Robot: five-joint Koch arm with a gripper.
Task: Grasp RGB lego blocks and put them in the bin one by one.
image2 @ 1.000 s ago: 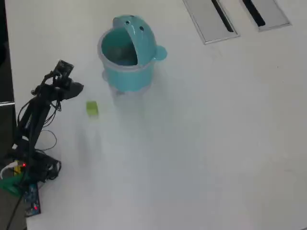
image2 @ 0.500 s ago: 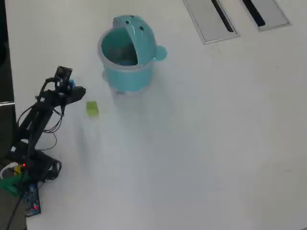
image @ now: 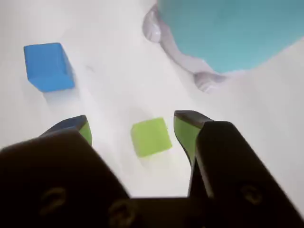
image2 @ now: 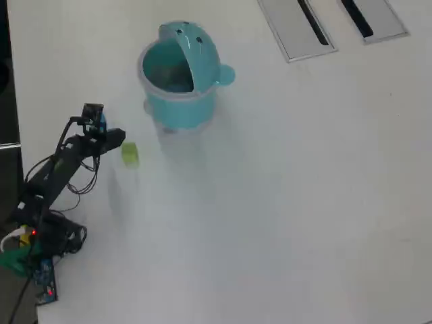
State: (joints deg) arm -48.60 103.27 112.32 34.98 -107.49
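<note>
Lowered and reaching further toward the green block, the gripper now hovers above and short of it with jaws spread, probably ready to pinch. Nearby at upper left lies the blue block; the bin waits above with its lid up.

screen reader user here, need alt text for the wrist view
The open gripper hangs over a white table, its two green-padded jaws appearing either side of a yellow-green block without touching it. A blue block lies further off at upper left, and the teal bin fills the upper right.
</note>
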